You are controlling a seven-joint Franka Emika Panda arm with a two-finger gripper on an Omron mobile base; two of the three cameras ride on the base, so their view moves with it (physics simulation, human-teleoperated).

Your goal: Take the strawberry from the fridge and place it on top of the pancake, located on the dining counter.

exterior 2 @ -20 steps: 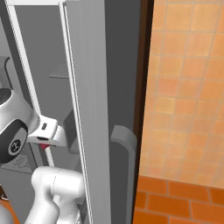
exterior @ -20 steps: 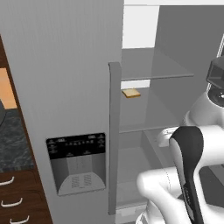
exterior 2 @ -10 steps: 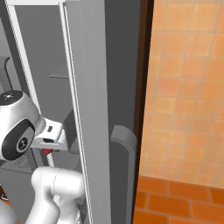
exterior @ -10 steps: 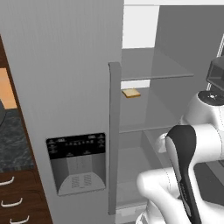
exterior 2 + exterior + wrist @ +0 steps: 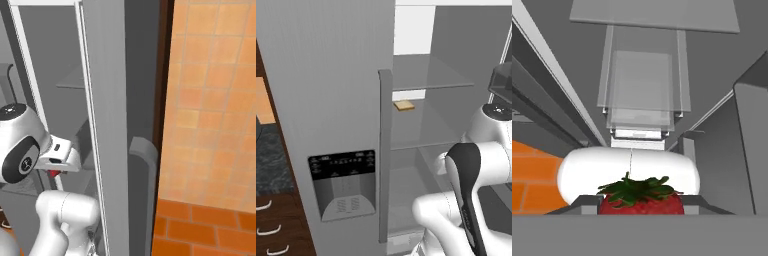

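Jaws grip one strawberry; one fridge; door open.

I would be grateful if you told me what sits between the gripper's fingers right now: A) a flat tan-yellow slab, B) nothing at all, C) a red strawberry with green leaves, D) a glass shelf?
C: the hand view shows the strawberry, red with a green leafy top, sitting between the fingers of the gripper, while the tan-yellow slab lies on a shelf of the fridge.
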